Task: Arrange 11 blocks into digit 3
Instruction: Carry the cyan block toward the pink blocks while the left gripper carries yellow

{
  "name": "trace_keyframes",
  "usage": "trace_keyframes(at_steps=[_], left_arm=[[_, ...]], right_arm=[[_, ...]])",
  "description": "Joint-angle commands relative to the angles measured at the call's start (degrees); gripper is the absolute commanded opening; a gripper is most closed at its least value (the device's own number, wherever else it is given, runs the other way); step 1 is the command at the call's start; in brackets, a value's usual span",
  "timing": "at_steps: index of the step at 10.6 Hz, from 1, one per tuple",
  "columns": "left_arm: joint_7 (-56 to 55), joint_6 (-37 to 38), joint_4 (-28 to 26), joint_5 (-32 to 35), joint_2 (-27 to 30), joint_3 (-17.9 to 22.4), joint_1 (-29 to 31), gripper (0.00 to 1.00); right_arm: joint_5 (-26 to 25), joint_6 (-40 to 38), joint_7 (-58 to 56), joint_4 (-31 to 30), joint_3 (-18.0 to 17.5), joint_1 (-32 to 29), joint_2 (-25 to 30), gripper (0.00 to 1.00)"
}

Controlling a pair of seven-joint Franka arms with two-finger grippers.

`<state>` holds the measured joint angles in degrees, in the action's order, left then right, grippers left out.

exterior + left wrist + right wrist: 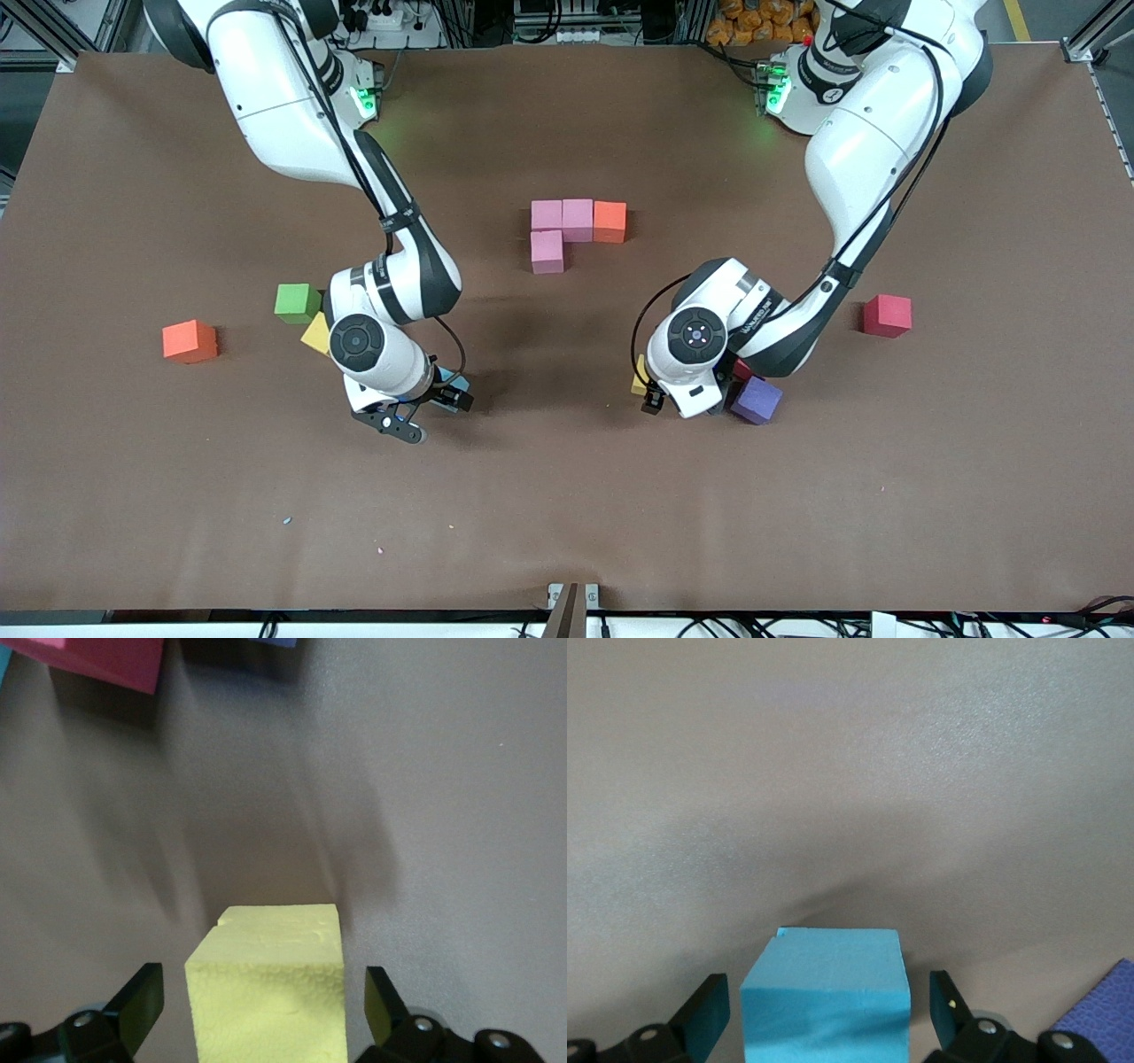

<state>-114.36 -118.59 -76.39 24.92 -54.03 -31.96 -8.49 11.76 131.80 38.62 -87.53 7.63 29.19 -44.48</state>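
While both sets of jaws stand spread, left gripper (264,1010) straddles your yellow block (266,992), right gripper (830,1014) the blue block (826,997); light, squashy foam, so pinch flat side faces gently.

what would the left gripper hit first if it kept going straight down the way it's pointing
Most likely the yellow foam cube. The left gripper hangs just above it with its fingers open on either side of the cube, gaps showing on both sides. So the fingers would straddle it and reach the brown table, though exact height is unclear.
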Motion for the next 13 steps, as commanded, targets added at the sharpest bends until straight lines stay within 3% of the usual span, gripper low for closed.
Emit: trace_keyframes(at_steps=[1, 2, 3, 4, 5, 7, 10, 13], left_arm=[[-0.33, -0.68, 0.54, -0.05, -0.46, 1.8, -1.52, 0.98], [-0.33, -0.68, 0.54, -0.31, -0.46, 2.07, -1.44, 0.77], [0.01, -0.68, 0.62, -0.84, -0.38, 2.07, -1.09, 0.29], [0.1, -0.68, 0.71, -0.84, -0.2, 2.07, -0.66, 0.23], [0.19, -0.68, 0.71, -0.84, 0.06, 2.07, -0.74, 0.23], [0.02, -0.59, 0.71, -0.58, 1.72, 1.99, -0.48, 0.11], [-2.17, 3.95, 0.71, -1.28, 6.81, 1.81, 0.14, 0.11], [-5.17, 9.58, 0.19, -7.41, 13.4, 1.63, 2.33, 0.12]], right_arm=[[-0.86, 0.38, 1.45, 1.31, -0.42, -0.27, -1.31, 1.0], [-0.86, 0.82, 1.45, 1.22, -0.42, -0.36, -1.31, 1.0], [-1.21, 0.83, 1.11, 1.22, -0.42, -0.45, -1.4, 0.78], [-1.21, 0.83, 0.67, 1.22, -0.42, -0.54, -1.4, 0.25], [-1.21, 0.65, 0.05, 1.4, -0.42, -0.45, -1.23, 0.14], [-1.21, 0.04, -3.01, 1.49, -0.42, 0.07, -0.7, 0.13], [-1.21, -8.55, -3.73, 4.29, -1.21, 3.74, 0.18, 0.13], [-0.51, -15.04, -3.38, 8.67, -1.73, 8.33, 0.45, 0.13]])
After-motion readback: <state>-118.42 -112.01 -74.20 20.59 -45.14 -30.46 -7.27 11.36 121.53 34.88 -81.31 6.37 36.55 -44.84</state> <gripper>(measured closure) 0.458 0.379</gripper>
